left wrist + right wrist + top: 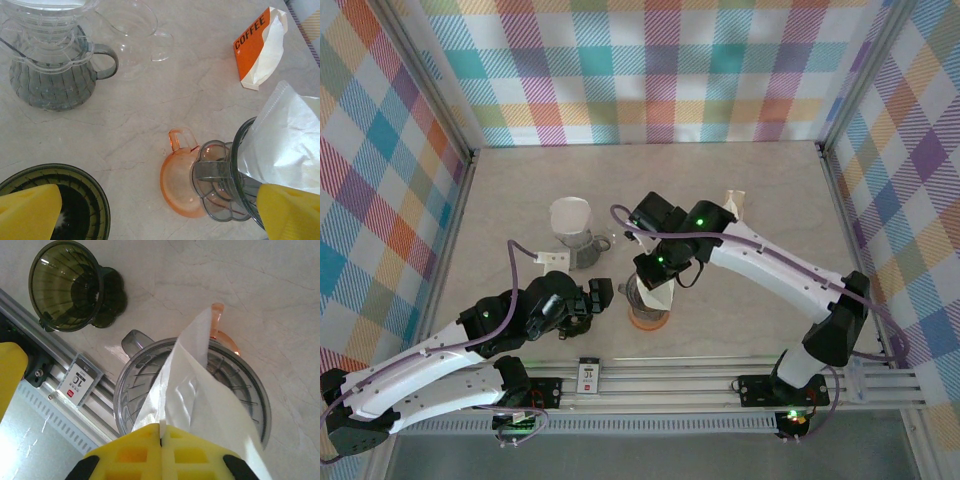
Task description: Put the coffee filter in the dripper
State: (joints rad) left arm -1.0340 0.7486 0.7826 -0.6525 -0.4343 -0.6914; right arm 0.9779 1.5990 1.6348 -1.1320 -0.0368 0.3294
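Note:
A white paper coffee filter (pixel 210 395) hangs point-down into a smoky grey transparent dripper (pixel 130 385), pinched at its seam by my right gripper (pixel 161 432), which is shut on it. The grey dripper (pixel 225 185) sits on an orange carafe standing on the table, and the filter (pixel 287 140) rises out of its mouth. From above, the right gripper (pixel 655 278) holds the filter (pixel 658 297) over the dripper (pixel 636 300). My left gripper (pixel 160 220) is open wide beside it, one yellow finger (pixel 292 212) close to the grey rim, its hold on nothing.
A dark green dripper (pixel 75 285) stands by the front rail, under my left finger (pixel 30 212). A clear dripper on a grey carafe (pixel 572 228) stands farther back, a clear glass piece (pixel 137 30) beside it. The orange COFFEE filter box (pixel 255 47) lies at back right. A number card (pixel 80 377) sits on the rail.

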